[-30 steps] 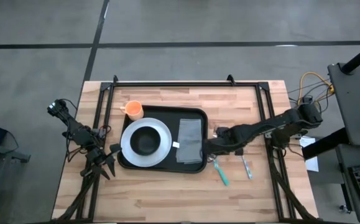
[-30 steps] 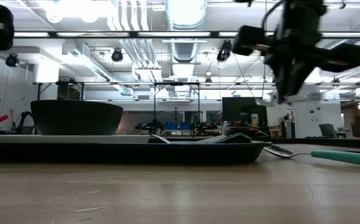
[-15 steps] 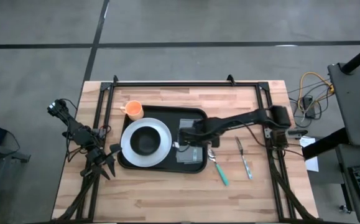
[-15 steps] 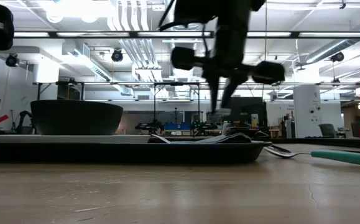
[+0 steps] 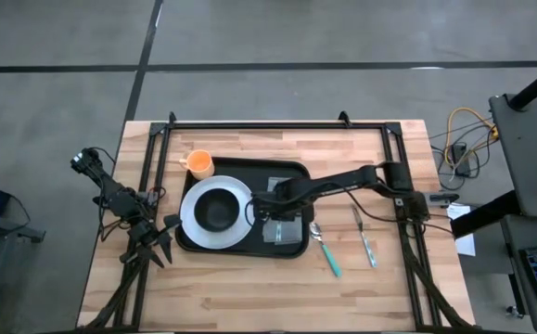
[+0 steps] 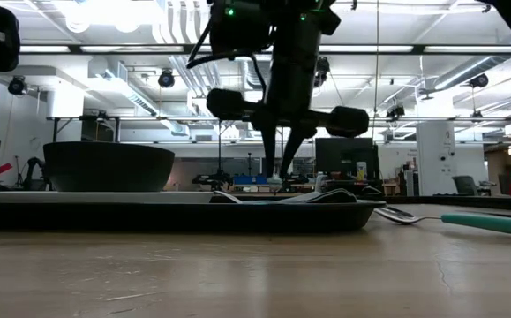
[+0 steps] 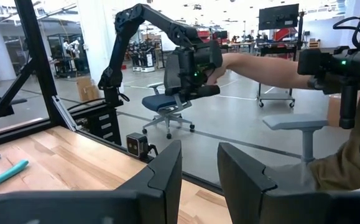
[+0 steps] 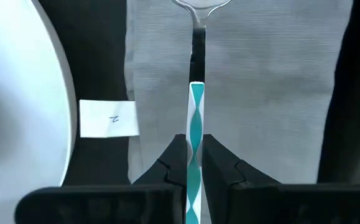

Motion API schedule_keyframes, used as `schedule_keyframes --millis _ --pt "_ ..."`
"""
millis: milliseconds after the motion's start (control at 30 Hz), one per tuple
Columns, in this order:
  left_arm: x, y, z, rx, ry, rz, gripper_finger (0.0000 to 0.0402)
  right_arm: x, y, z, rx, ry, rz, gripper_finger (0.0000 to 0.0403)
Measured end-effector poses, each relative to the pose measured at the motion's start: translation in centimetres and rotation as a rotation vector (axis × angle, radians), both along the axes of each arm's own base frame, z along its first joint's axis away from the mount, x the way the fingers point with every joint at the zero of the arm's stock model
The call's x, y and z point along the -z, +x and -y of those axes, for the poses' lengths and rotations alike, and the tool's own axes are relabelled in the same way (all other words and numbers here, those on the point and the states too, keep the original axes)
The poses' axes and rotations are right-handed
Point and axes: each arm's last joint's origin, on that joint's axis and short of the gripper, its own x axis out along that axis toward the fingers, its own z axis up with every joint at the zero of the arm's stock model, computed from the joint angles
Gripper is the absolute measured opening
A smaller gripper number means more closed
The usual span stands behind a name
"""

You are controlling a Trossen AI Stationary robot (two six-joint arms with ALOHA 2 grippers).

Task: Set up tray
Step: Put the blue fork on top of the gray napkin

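I see the tray [image 5: 291,170], a large flat black rectangle with rounded corners and a low raised rim, lying flat on the wooden table slightly toward 9 o'clock of centre, long side running 9 to 3. Its 9 o'clock half is covered by a white plate with a dark bowl; a grey cloth lies on the 3 o'clock half. In the low view the tray [image 6: 237,216] shows as a thin dark slab resting level on the tabletop.

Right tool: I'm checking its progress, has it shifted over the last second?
Yes. The right tool, shut on a utensil, moved left from beyond the tray edge to over the napkin.
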Motion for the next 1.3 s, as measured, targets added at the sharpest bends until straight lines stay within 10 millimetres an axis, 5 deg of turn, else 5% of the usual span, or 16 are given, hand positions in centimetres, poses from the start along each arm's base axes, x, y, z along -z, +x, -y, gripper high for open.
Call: schedule_keyframes --millis 933,1300 --pt "0.0 0.0 0.0 0.0 0.0 0.0 0.0085 2.1 -0.2 0.9 -0.001 -0.006 -0.086 0.0016" --pt "0.0 0.0 0.0 0.0 0.0 0.0 0.0085 2.1 -0.2 0.9 0.0 -0.005 -0.079 0.0071"
